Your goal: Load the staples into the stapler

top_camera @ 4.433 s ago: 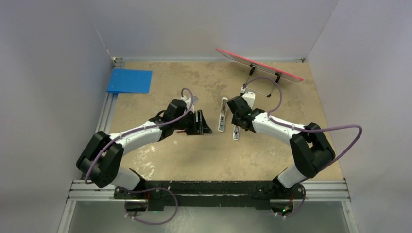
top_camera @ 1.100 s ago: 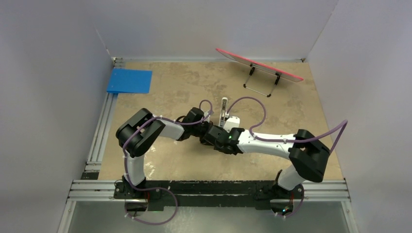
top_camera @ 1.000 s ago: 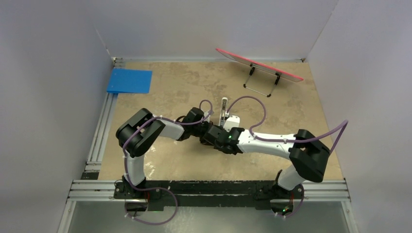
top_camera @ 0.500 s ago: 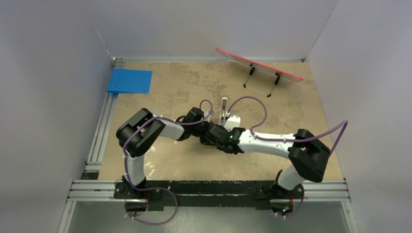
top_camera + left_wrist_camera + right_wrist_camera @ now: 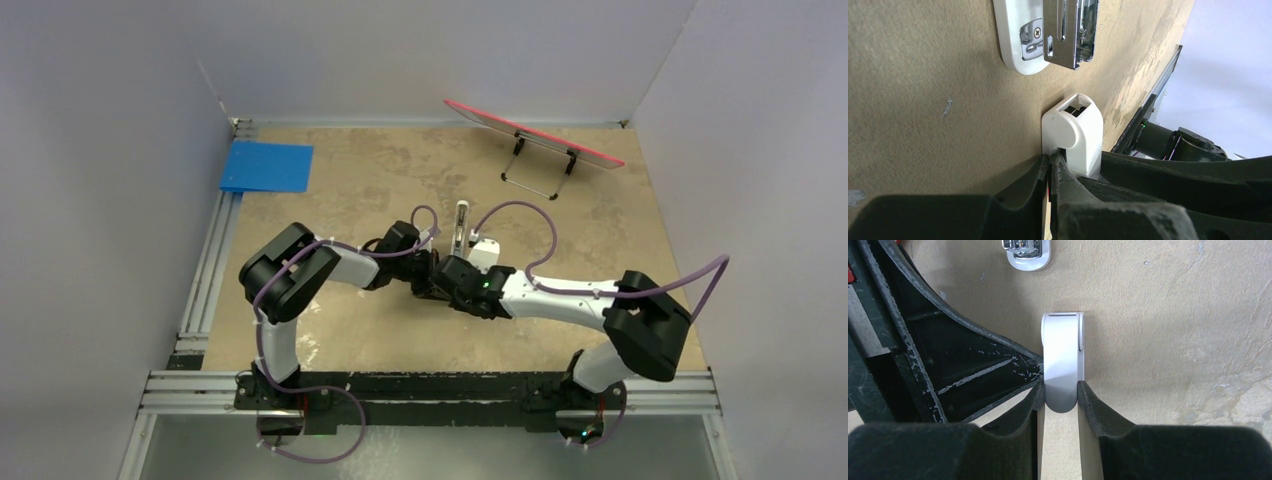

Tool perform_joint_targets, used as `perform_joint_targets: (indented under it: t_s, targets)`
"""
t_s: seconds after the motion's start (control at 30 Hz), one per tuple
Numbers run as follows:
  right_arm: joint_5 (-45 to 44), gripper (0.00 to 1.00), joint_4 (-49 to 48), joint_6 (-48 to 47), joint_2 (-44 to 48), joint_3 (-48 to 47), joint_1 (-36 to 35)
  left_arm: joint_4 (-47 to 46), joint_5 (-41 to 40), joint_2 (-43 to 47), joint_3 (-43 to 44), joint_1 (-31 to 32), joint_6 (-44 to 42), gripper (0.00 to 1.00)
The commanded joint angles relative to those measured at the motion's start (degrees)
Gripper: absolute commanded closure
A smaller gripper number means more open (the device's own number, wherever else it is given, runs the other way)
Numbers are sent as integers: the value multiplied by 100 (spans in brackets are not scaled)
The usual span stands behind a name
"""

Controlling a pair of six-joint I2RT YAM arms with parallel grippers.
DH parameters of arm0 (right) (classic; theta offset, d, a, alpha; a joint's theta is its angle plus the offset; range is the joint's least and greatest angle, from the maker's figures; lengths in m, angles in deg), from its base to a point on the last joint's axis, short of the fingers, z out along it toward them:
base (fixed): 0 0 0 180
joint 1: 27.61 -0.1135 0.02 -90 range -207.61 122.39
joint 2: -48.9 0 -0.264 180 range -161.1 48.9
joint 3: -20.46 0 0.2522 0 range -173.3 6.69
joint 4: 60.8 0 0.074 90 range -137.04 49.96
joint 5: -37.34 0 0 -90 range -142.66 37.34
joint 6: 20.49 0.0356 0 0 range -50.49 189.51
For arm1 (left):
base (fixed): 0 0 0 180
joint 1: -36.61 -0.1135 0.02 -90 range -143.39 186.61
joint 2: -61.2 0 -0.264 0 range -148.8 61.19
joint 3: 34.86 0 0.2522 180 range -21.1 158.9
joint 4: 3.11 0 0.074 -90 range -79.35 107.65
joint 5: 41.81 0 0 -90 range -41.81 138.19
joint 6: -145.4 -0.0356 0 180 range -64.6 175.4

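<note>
Newly closed, our right hand (image 5: 1060, 395) pinches the white piece (image 5: 1062, 360), probably to steady it; our left hand (image 5: 1050, 165), pressed together, waits beside it.

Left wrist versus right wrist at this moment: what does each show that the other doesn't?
Left wrist only: the short white piece's hollow end, a screw in the stapler and the left pincer shut. Right wrist only: the right pincer shut on that piece's rounded end, a finger on each side. Both: the piece lying on the tan table, with a gap to the stapler's end.
</note>
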Motion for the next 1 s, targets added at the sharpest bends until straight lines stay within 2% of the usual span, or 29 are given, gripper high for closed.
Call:
perform_joint_targets:
  t_s: [0.0, 0.17, 0.33, 0.5, 0.7, 0.97]
  targets:
    - [451, 81, -156, -50, -458, 534, 218, 337, -287, -5, -65, -50, -293, 99]
    - [258, 78, 222, -84, -332, 133, 216, 470, -333, 69, -59, -85, -372, 97]
    - [-238, 61, 802, -377, 57, -745, 436, 915, -599, 412, 37, -98, -528, 88]
    - [-213, 49, 793, -865, 70, -921, 630, 1046, -562, 505, 119, -94, -568, 80]
    - [295, 48, 499, -1295, -80, -816, 624, 1254, -894, 655, 83, -96, -562, 77]
    - [669, 53, 475, -1410, -192, -584, 607, 1512, -1685, 1141, -160, -98, -572, 75]
